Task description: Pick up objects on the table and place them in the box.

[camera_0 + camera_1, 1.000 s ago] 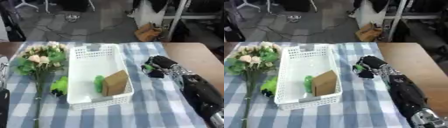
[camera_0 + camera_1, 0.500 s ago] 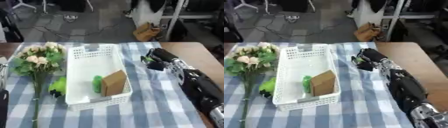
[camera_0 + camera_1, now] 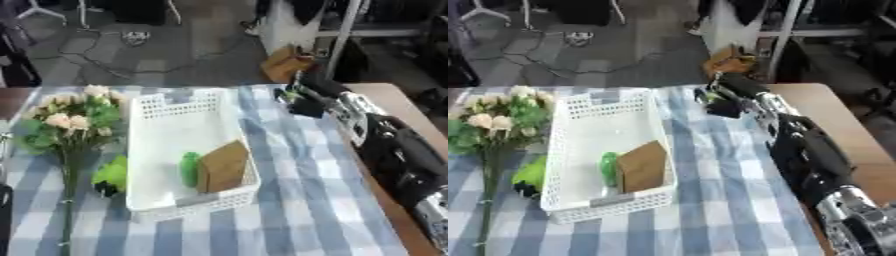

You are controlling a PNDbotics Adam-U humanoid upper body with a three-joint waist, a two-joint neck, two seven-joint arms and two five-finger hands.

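Observation:
A white basket stands mid-table and holds a green object and a brown card-like piece. To its left lie a bouquet of pale flowers and a small green and black thing. My right hand hangs by the basket's far right corner. Its fingers are curled round a small dark object with green on it. Only a dark sliver of my left hand shows at the lower left edge.
A blue and white checked cloth covers the table, with bare wood along the right side. My right forearm lies over that right side. Beyond the far edge are floor, a brown bag and furniture legs.
My right hand has risen from the cloth and moved toward the far edge and slightly left, still curled round the small dark object. Basket and flowers have not moved.

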